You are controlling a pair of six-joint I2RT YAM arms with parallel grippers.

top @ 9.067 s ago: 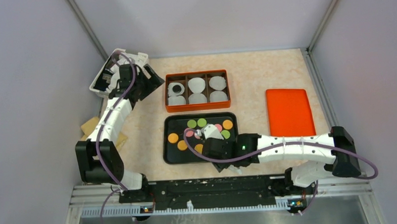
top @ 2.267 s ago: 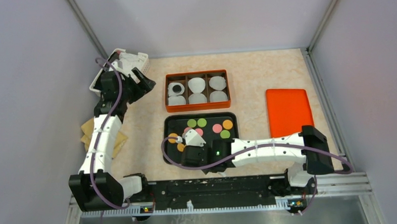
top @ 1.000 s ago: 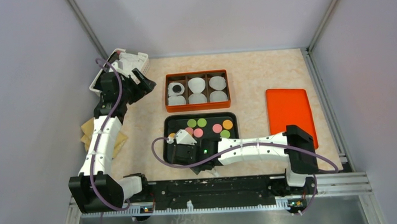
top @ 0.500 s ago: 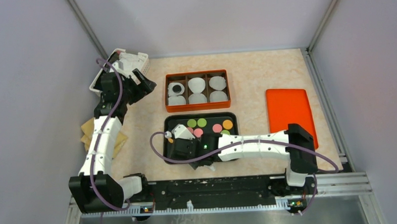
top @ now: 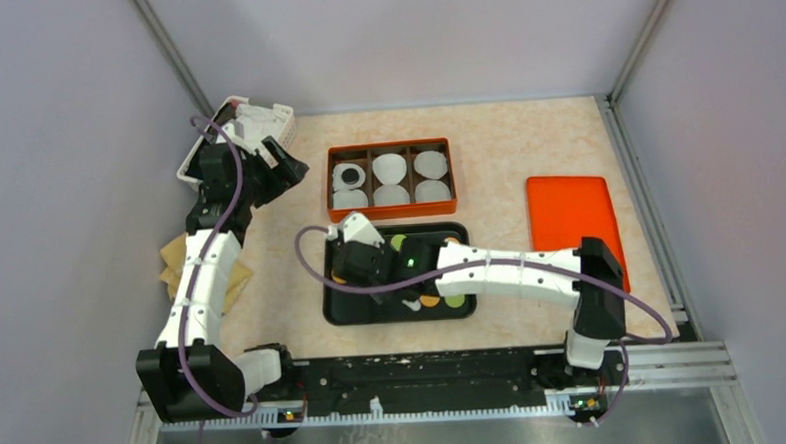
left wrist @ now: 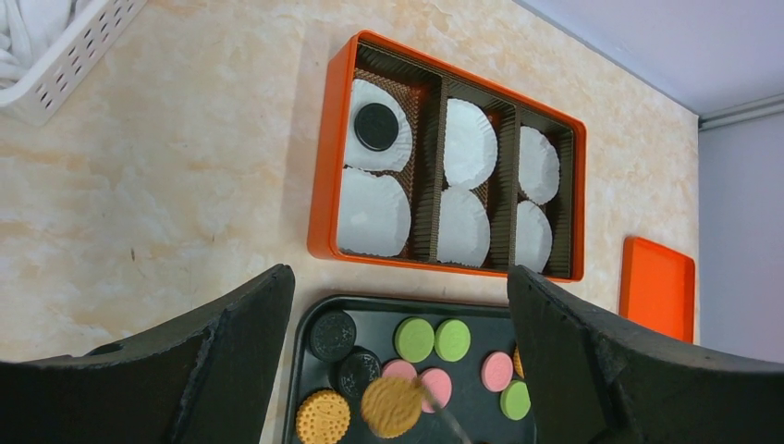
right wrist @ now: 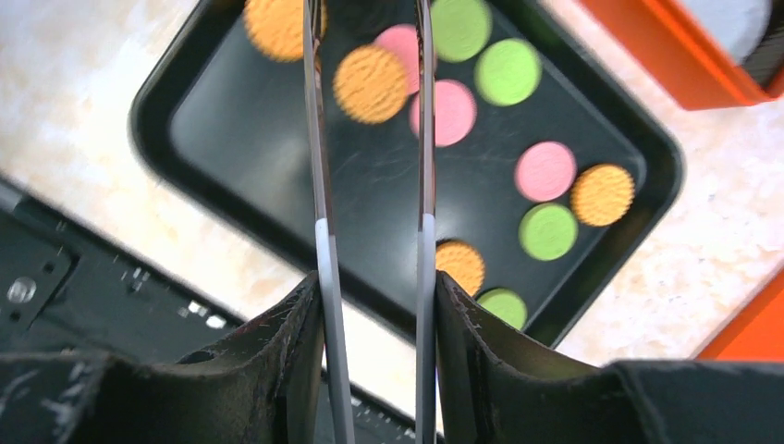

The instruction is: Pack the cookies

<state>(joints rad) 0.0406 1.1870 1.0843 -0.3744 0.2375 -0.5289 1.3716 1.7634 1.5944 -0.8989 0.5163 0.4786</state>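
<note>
Only 1 black cookie (left wrist: 376, 127) sat in the orange box (left wrist: 324, 185); 5 paper cups (left wrist: 470, 143) were empty. The right gripper (right wrist: 368, 55) seemed to pinch a black cookie (right wrist: 370, 83) over the tray (right wrist: 185, 120) w/ the other cookies (left wrist: 414, 339). The left gripper (left wrist: 393, 277) had its jaws spread & empty.

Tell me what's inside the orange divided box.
The orange box holds six paper liners, two per compartment. One black cookie sits on the back-left liner. Anything beneath the liners is covered.
</note>
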